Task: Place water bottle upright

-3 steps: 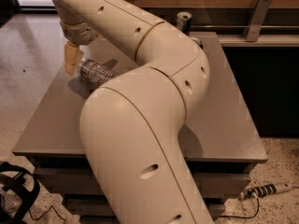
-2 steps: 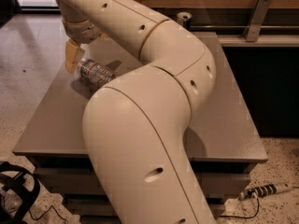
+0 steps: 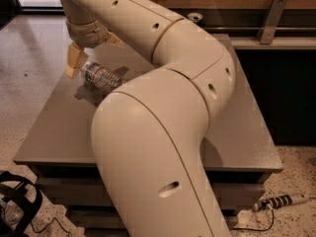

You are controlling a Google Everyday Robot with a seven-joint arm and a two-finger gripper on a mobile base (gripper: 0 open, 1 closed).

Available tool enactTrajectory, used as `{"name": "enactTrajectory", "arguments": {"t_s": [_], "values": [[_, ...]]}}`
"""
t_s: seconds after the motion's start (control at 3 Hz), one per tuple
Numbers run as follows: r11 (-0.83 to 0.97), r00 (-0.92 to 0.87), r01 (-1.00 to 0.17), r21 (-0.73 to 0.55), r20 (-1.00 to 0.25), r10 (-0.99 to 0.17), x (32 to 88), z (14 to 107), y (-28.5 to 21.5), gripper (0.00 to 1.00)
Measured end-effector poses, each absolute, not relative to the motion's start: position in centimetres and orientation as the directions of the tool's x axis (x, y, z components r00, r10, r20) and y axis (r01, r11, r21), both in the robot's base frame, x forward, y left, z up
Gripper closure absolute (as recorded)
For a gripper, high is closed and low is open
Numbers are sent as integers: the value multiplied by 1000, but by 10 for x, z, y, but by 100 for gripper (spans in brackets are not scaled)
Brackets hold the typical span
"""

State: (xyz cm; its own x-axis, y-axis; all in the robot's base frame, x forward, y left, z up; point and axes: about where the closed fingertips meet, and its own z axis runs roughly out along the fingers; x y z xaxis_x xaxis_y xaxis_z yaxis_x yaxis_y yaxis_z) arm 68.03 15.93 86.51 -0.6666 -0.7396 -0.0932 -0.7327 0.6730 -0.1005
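Observation:
The water bottle (image 3: 101, 77), clear and ribbed, lies on its side on the grey table (image 3: 59, 127) near the far left corner. One end of it points toward the left edge, and the other end is hidden behind my arm. My gripper (image 3: 94, 51) hangs just above that left end and is open. Its tan left finger (image 3: 73, 61) reaches down beside the bottle's tip, and the other finger shows further right and higher. I cannot tell whether the left finger touches the bottle. My large cream arm (image 3: 163, 132) fills the middle of the view.
A can's top (image 3: 195, 18) peeks out behind the arm at the table's far edge. A metal bracket (image 3: 270, 19) stands on the ledge at the back right. On the floor lie a power strip (image 3: 281, 201) and black gear (image 3: 17, 201).
The gripper stays over the bottle's left end with barely any shift. The arm's elbow has moved slightly. The bottle still lies in the same spot.

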Motion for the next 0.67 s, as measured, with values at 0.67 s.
{"name": "enactTrajectory", "arguments": {"t_s": [0.67], "values": [[673, -671, -739, -18, -72, -738, 667, 842, 158, 0]]}}
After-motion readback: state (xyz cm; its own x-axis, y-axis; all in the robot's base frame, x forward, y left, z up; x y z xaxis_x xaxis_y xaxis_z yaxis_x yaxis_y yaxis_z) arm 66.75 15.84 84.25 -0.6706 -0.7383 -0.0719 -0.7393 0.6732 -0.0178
